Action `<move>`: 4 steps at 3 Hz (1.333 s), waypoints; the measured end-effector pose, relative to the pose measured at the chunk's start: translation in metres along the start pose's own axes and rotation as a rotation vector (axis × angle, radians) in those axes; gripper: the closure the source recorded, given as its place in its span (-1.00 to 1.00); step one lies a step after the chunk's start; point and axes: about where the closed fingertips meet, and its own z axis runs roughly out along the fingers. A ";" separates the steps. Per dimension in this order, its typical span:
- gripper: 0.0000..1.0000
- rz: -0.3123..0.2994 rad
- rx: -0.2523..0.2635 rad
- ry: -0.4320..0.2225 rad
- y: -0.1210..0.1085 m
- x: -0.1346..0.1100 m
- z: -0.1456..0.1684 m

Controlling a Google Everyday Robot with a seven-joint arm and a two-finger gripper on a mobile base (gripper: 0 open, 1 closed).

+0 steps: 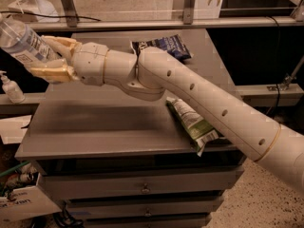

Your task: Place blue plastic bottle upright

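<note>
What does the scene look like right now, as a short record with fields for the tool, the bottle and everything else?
tool: at the table's left edge, raised above it, shut on the bottle
bottle: held in the air, tilted, top toward the upper left, not touching the table
table: grey, with drawers below
blue bag: lying flat at the table's far side
green bag: at the right front edge, partly under the arm
pump bottle: upright on a ledge left of the table
</note>
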 end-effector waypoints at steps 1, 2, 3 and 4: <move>1.00 0.011 -0.007 -0.011 0.007 0.001 0.009; 1.00 0.037 -0.011 -0.001 0.016 0.011 0.013; 1.00 0.071 -0.005 0.006 0.025 0.025 0.012; 1.00 0.105 0.004 0.034 0.033 0.042 0.004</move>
